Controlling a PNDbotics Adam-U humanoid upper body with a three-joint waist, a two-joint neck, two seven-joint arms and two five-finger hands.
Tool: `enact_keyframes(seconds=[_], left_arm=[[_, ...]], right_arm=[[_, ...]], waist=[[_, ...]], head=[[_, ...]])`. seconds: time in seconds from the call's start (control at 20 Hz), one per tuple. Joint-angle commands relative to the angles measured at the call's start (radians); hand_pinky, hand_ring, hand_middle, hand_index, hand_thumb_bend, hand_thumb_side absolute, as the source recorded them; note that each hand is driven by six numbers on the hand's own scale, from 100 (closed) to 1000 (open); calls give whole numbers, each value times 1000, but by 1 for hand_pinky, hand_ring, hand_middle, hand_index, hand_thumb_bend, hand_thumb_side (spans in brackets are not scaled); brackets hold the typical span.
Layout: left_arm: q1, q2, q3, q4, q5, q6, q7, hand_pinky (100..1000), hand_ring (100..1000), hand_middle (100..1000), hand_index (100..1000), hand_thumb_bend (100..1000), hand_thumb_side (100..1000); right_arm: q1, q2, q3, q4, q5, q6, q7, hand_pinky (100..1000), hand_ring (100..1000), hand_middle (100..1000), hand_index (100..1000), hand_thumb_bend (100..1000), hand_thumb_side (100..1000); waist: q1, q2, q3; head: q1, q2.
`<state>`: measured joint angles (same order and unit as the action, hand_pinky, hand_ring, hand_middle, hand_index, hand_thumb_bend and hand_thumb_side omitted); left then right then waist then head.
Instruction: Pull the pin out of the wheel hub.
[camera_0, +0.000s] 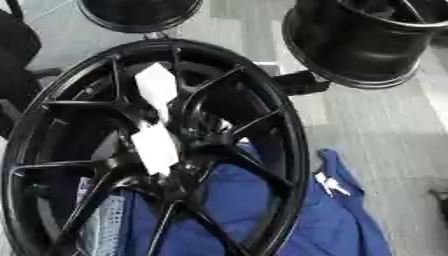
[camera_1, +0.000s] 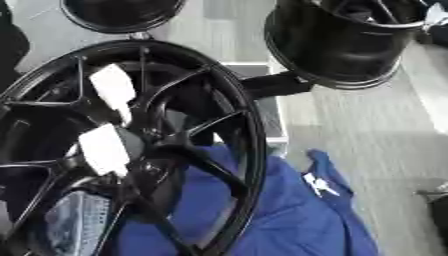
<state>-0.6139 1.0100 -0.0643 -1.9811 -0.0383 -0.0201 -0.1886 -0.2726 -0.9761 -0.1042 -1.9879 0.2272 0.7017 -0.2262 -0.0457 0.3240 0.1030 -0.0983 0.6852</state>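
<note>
Facing a black wheel hub (camera_0: 219, 150) with white tags (camera_0: 156, 120) near its centre, blue cloth (camera_0: 324, 215) beneath; my fingers are out of view.

A pale grey floor (camera_0: 385, 135) is stretching across the right side, light glancing off it — a blue cloth (camera_0: 341, 220) is lying crumpled on it below. Two more black rims — one (camera_0: 140, 12) at top, another (camera_0: 363, 37) at upper right — are standing behind.
</note>
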Motion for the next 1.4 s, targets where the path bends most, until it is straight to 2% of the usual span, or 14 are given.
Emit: enact_keyframes(seconds=[0.05, 0.25, 0.6, 1.0, 1.4], left_arm=[[-52, 71, -26, 4, -27, -49, -96, 805, 745, 618, 762, 217, 100], [-118, 91, -65, 18, -42, -101, -194, 804, 745, 625, 767, 267, 100], [-222, 107, -159, 25, -86, -156, -338, 802, 747, 636, 783, 355, 115], [-367, 49, -272, 86, -155, -196, -517, 810, 747, 683, 813, 441, 157], [-467, -27, -340, 191, -199, -248, -592, 815, 760, 697, 818, 489, 135]], right_arm=[[-12, -45, -8, -12, 7, -1, 5, 793, 670, 544, 732, 100, 243], [-11, -49, -8, -12, 4, 0, 5, 794, 670, 544, 732, 100, 244], [-13, -57, -7, -12, -1, 0, 2, 794, 670, 544, 732, 100, 247], [-10, -67, -3, -12, -6, -1, -1, 793, 669, 543, 731, 100, 252], [-13, -69, 1, -12, -6, -1, -3, 792, 669, 542, 731, 100, 252]], waist=[[5, -15, -7], [12, -7, -27], [26, 4, -46], [47, 9, -56], [55, 11, -60]], head=[[10, -3], [17, -10], [13, -24], [23, -31], [19, -33]])
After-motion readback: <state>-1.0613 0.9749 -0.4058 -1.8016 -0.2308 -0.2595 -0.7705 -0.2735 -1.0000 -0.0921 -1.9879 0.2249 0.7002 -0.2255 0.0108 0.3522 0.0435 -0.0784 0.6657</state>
